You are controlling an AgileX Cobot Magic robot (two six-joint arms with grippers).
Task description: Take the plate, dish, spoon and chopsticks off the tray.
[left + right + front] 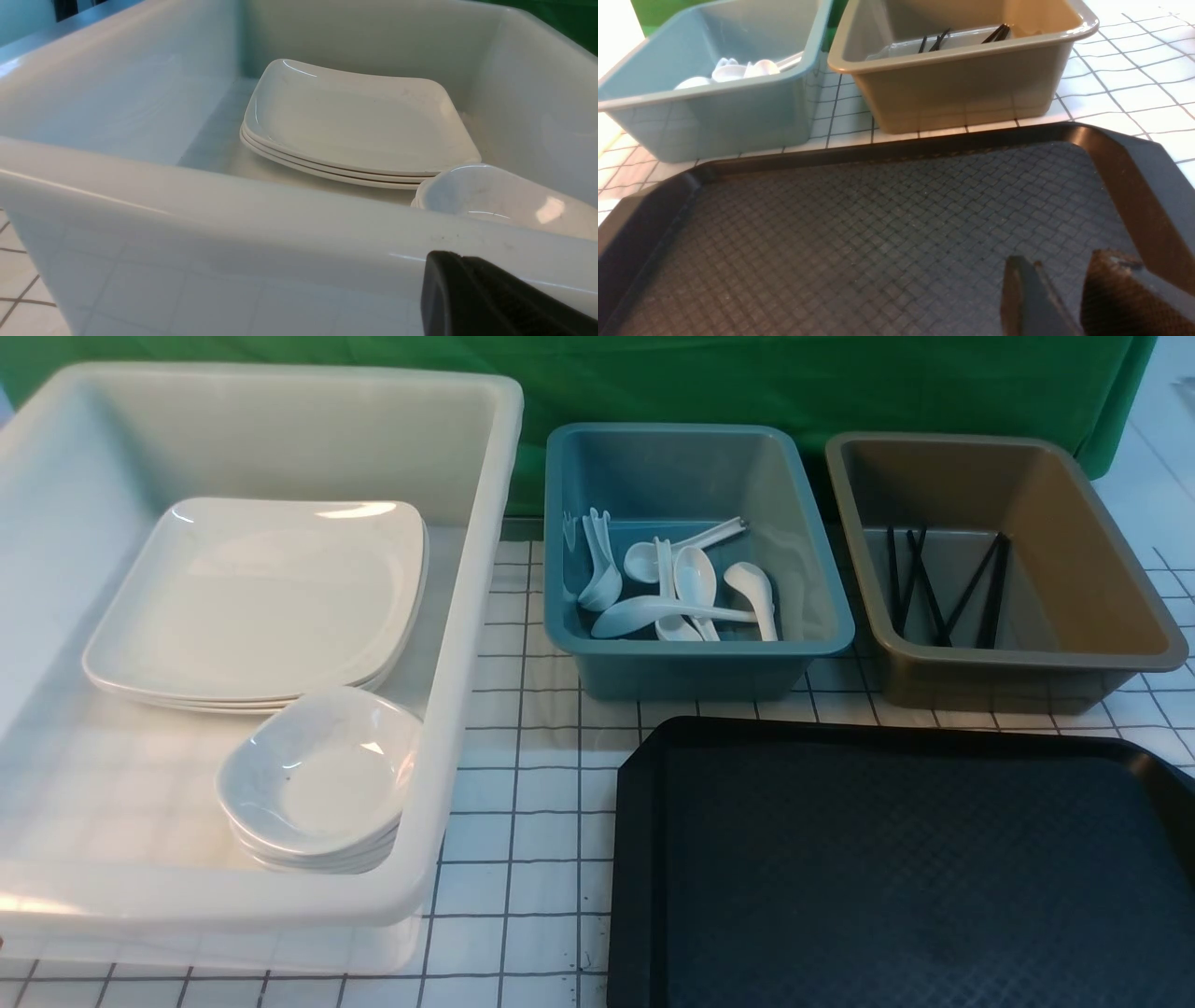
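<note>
The tray [896,868], at lower right of the front view, is seen bare; plates [257,597] are stacked in the white tub [467,616], spoons [672,593] in the blue bin [822,616], chopsticks [943,583] in the brown bin [1102,569]. The left gripper [486,298] is clenched on nothing beside the tub; the right gripper [1069,294] is held parted and unladen above the tray. The job is judged finished, so both arms are best kept clear.

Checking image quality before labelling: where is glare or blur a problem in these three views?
Front view: bright highlights on the glossy white rectangular plates and the big white plastic bin. Left wrist view: the dark left tool is blurred. Right wrist view: overexposed tablecloth, but the textured black tray is sharp.
</note>
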